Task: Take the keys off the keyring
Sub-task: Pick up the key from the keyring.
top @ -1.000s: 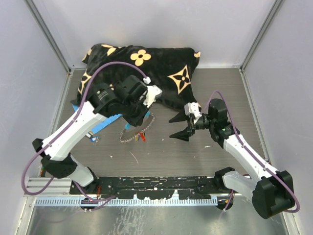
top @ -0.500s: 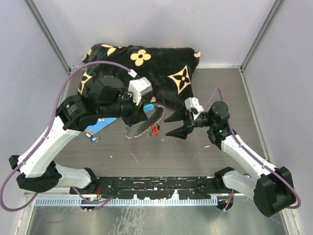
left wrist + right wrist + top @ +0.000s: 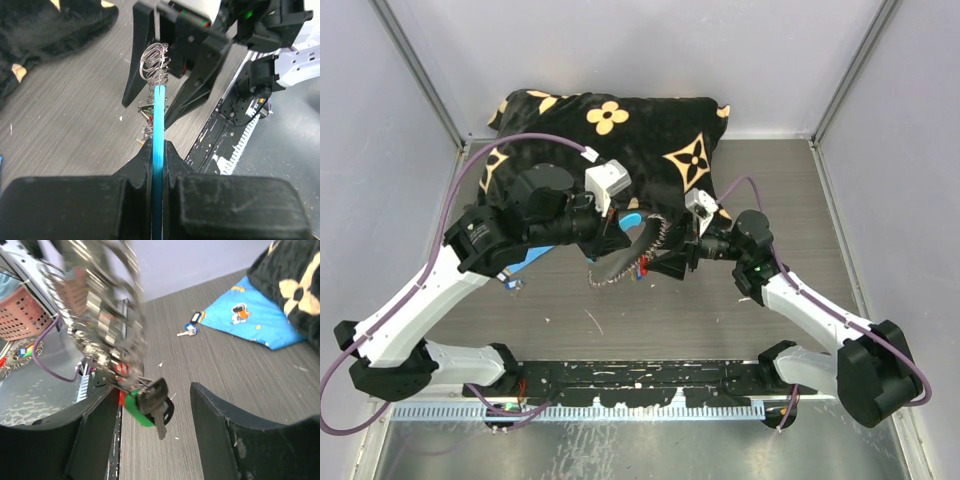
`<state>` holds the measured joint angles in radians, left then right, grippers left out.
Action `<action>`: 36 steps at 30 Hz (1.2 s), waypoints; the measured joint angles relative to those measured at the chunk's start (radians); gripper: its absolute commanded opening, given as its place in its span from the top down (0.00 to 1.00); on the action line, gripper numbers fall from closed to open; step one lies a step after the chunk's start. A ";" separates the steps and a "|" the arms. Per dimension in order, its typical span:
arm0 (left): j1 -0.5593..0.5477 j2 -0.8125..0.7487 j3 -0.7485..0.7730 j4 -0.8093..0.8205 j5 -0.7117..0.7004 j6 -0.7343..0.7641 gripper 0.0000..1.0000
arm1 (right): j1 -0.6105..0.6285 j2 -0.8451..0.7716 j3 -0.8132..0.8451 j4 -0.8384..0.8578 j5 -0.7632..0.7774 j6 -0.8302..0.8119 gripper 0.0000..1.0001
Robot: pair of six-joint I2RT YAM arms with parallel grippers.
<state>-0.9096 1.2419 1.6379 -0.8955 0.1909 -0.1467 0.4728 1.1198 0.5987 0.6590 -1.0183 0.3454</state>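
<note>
My left gripper (image 3: 623, 238) is shut on the light-blue section (image 3: 158, 120) of the keyring (image 3: 638, 250) and holds it above the table. The grey chain loop (image 3: 154, 59) hangs tilted between the two arms. The keys (image 3: 150, 402), with green, red and black heads, dangle from its lower end; they show as a red speck in the top view (image 3: 642, 266). My right gripper (image 3: 155, 395) is open, with one finger (image 3: 95, 432) on each side of the keys and not touching them. It also shows in the top view (image 3: 667, 262).
A single key with a blue head (image 3: 190, 330) lies loose on the table near a blue printed sheet (image 3: 250, 315), also seen in the top view (image 3: 510, 283). A black pillow with tan flowers (image 3: 610, 120) lies at the back. Grey walls close in both sides.
My left arm lifted the keyring higher and carried it right. My right gripper moved left and now straddles the hanging keys.
</note>
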 measured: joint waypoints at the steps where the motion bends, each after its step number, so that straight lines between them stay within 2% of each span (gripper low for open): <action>1: 0.000 -0.010 -0.007 0.013 0.000 -0.005 1.00 | 0.006 0.005 0.001 -0.033 0.017 -0.017 0.38; 2: 0.000 -0.018 -0.011 0.024 -0.001 -0.008 1.00 | 0.012 0.011 0.003 -0.063 0.032 -0.033 0.39; 6: 0.000 -0.050 -0.031 0.071 -0.004 -0.025 1.00 | 0.026 0.026 0.017 -0.172 0.082 -0.103 0.57; 11: 0.002 -0.074 -0.050 0.101 -0.011 -0.027 1.00 | 0.024 0.025 0.096 -0.355 0.173 -0.219 0.61; 17: 0.027 -0.078 -0.100 0.114 -0.006 -0.033 1.00 | -0.029 0.006 0.142 -0.432 0.153 -0.256 0.63; 19: 0.041 -0.082 -0.126 0.122 0.002 -0.042 1.00 | -0.046 0.002 0.162 -0.472 0.151 -0.280 0.61; 22: 0.066 -0.085 -0.156 0.122 0.026 -0.048 1.00 | -0.065 -0.001 0.194 -0.541 0.136 -0.333 0.54; 29: 0.141 -0.085 -0.172 0.122 0.145 -0.047 1.00 | -0.076 -0.005 0.222 -0.677 -0.061 -0.534 0.43; 36: 0.168 -0.085 -0.173 0.122 0.267 -0.017 1.00 | -0.075 -0.009 0.201 -0.744 -0.155 -0.747 0.38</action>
<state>-0.7418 1.1568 1.4651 -0.7731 0.4583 -0.1638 0.3977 1.1107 0.8001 -0.0853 -1.1732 -0.4015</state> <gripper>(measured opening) 0.044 0.609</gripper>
